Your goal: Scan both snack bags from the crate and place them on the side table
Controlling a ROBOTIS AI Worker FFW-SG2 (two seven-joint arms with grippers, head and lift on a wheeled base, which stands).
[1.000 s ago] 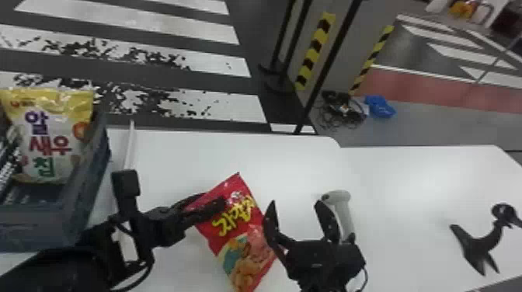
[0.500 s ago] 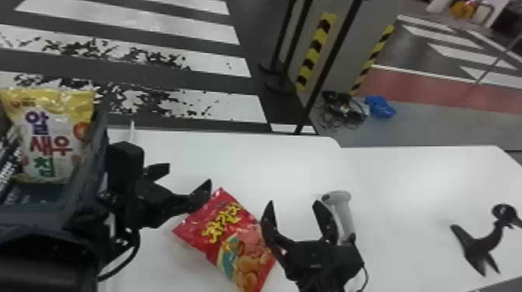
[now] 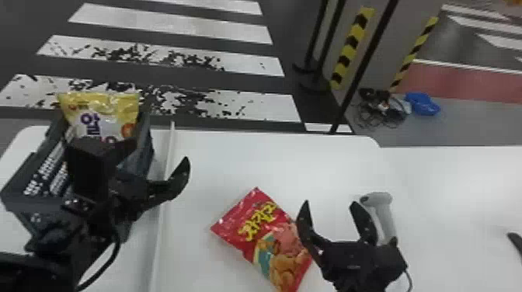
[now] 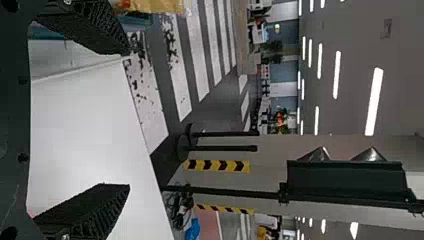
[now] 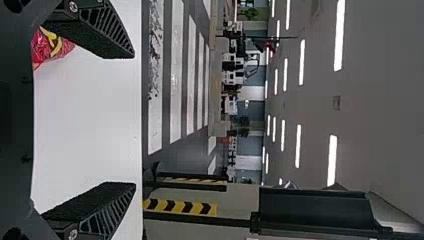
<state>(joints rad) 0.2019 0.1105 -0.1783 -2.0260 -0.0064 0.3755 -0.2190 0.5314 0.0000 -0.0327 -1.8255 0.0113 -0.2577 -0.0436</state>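
Observation:
In the head view my left gripper [image 3: 160, 152] stands open at the crate's right side, near the yellow snack bag [image 3: 103, 116], which sits upright in the dark crate [image 3: 23, 204]. The red snack bag [image 3: 268, 237] lies on the white table, its printed face up. Beside it on the right my right gripper [image 3: 330, 204] is open, one finger overlapping the bag's edge in view. A grey-white scanner [image 3: 384, 217] is just behind that gripper. The left wrist view has the left gripper [image 4: 129, 119] with nothing between its fingers; the right gripper [image 5: 134, 120] is likewise unloaded in its own view.
A thin pale divider [image 3: 159, 217] runs front to back between crate and red bag. The white side table [image 3: 466, 186] adjoins on the right, with a black object [image 3: 515, 242] at its far edge. Dark posts stand beyond the tables.
My left gripper has let go of the red bag and moved left to the crate. The bag has settled lying at a different angle. The right arm has stayed about where it was.

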